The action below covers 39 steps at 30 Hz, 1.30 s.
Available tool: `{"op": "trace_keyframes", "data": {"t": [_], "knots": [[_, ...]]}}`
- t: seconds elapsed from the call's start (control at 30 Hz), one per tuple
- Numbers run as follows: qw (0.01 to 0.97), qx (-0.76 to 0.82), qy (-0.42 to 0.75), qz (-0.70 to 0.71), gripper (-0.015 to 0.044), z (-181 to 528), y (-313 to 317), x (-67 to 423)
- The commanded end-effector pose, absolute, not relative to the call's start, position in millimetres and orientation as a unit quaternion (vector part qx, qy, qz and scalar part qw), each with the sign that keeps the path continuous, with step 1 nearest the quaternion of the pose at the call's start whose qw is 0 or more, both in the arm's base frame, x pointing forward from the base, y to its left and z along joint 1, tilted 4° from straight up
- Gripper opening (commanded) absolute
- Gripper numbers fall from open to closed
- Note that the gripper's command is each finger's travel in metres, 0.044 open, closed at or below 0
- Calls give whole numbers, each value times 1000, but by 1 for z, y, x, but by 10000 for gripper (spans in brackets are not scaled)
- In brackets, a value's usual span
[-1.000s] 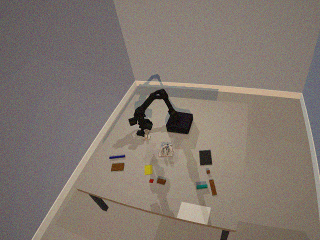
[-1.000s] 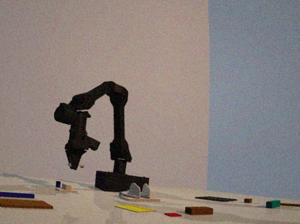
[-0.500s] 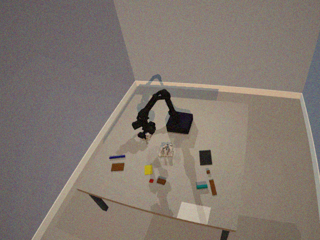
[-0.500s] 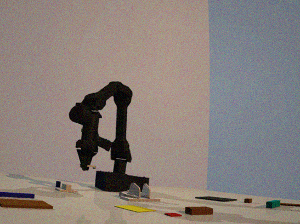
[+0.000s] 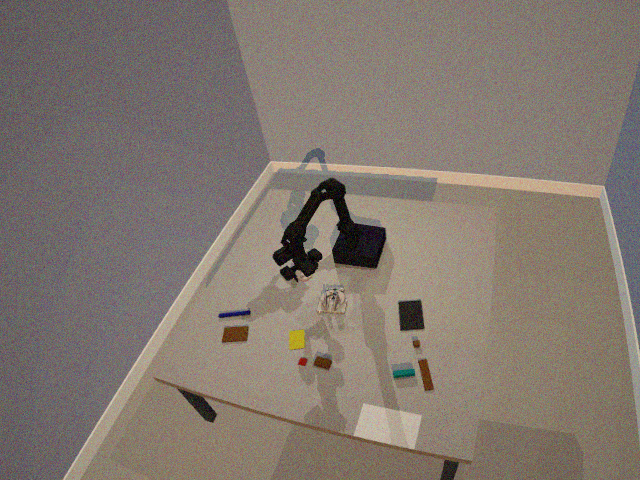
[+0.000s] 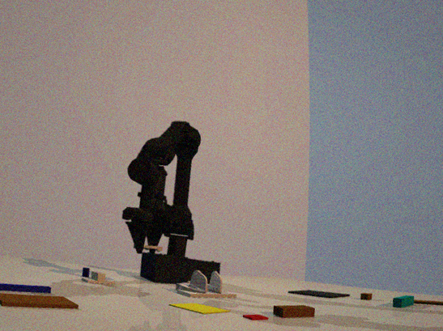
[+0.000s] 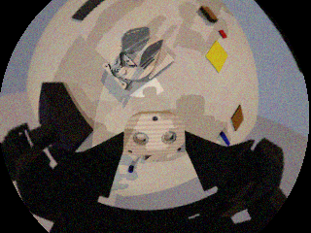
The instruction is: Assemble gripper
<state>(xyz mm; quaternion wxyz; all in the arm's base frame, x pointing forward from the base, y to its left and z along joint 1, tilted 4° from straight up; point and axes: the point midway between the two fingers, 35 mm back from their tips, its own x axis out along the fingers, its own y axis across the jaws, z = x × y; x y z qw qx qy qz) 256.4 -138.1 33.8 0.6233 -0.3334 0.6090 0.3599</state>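
Background: a pinkish wall [image 6: 202, 77] meets a blue wall [image 6: 384, 116] behind the desk [image 5: 268, 372] [image 6: 86, 324].
Gripper base: this landmark [image 5: 338, 312] [image 6: 224, 295] lies on the desk, in front of the arm's black pedestal [image 5: 360, 245] [image 6: 159, 268].
Grey upright pieces: two rounded pieces [image 6: 198, 281] [image 7: 136, 39] stand on the gripper base; whether their teeth mesh, I cannot tell.
Jaws: clamped on the housing plate, the jaws [image 5: 300, 277] [image 6: 148, 249] [image 7: 155, 136] are raised above the desk, up and left of the gripper base in the top view.
Housing plate: pale, with two round holes, the plate [image 5: 303, 278] [image 6: 153, 248] [image 7: 155, 128] is between the fingers, apart from the gripper base.
Small pale stand: with a dark blue block beside it, it [image 6: 106, 281] sits left of the gripper base in the exterior view.
Yellow sheet: it [image 5: 297, 339] [image 6: 199, 308] [image 7: 217, 56] lies below and left of the gripper base in the top view.
Dark panel: it [image 5: 410, 315] [image 6: 318, 293] lies right of the gripper base there.
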Motion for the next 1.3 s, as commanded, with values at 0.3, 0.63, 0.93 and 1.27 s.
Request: {"op": "trace_keyframes", "data": {"t": [0.3,0.63,0.93,1.27], "knots": [[670,-231,654,264,351,36,-92,264],[693,-152,679,189,351,37,-59,265],[704,-78,695,120,351,38,-30,262],[707,-42,701,85,351,38,-17,259]]}}
